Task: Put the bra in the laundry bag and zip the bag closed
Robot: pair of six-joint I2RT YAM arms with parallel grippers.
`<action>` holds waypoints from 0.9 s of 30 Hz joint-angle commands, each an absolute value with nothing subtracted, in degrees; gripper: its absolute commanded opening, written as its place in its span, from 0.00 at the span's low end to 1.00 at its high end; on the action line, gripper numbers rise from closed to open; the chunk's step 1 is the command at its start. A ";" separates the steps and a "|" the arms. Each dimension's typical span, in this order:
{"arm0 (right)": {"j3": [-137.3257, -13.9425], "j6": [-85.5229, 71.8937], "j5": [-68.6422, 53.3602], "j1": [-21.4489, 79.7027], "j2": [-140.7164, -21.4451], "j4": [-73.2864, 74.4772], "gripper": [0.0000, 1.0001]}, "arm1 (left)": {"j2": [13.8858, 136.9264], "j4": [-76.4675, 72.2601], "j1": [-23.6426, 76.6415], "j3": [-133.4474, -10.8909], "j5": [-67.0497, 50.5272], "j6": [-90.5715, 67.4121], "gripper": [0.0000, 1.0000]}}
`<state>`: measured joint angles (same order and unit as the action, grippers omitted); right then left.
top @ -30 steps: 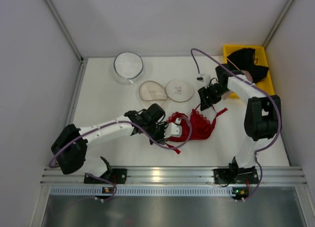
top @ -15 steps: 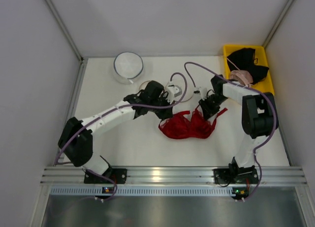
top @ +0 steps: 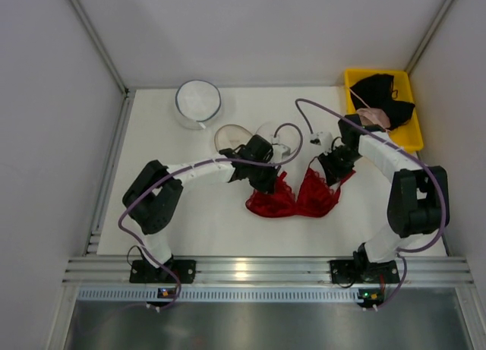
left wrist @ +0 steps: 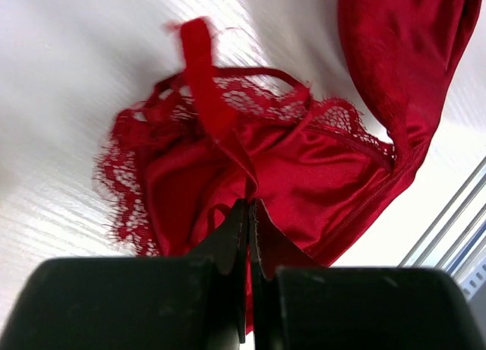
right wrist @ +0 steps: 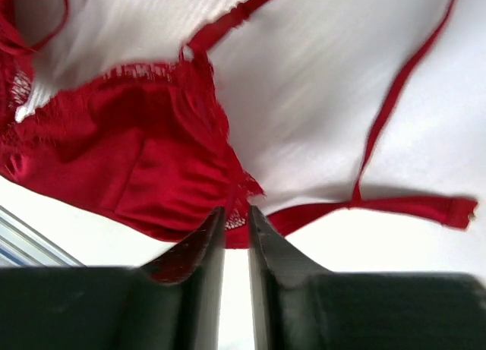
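The bra (top: 300,200) lies on the table (top: 190,213), near the laundry bag (top: 267,129). One strap is clamped in the left gripper (left wrist: 249,206). The right gripper (right wrist: 231,212) is almost closed about lace; whether it grips cannot be told. If lifted so, the thin lace could slip free.

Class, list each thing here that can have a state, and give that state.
laundry bag: flat on the table, partly hidden; zip unreadable.
red bra: spread out on the table, not bagged.
left gripper: shut on the red bra.
right gripper: jaws narrow around the red bra's lace edge; grip unclear.
yellow bin: holds a black garment.
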<state>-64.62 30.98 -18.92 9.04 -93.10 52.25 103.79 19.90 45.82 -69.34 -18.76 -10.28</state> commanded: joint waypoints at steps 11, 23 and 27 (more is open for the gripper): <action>-71.45 27.34 -10.73 -8.25 -91.84 52.66 0.49 | 100.20 17.58 46.76 -68.55 -16.79 -3.34 0.41; -71.28 16.00 -12.75 -7.83 -101.07 40.70 0.46 | 95.63 17.58 46.67 -68.20 -12.31 1.04 0.82; -70.58 14.94 -12.31 -7.21 -103.53 38.85 0.46 | 95.28 17.84 46.58 -69.87 -10.55 2.02 0.83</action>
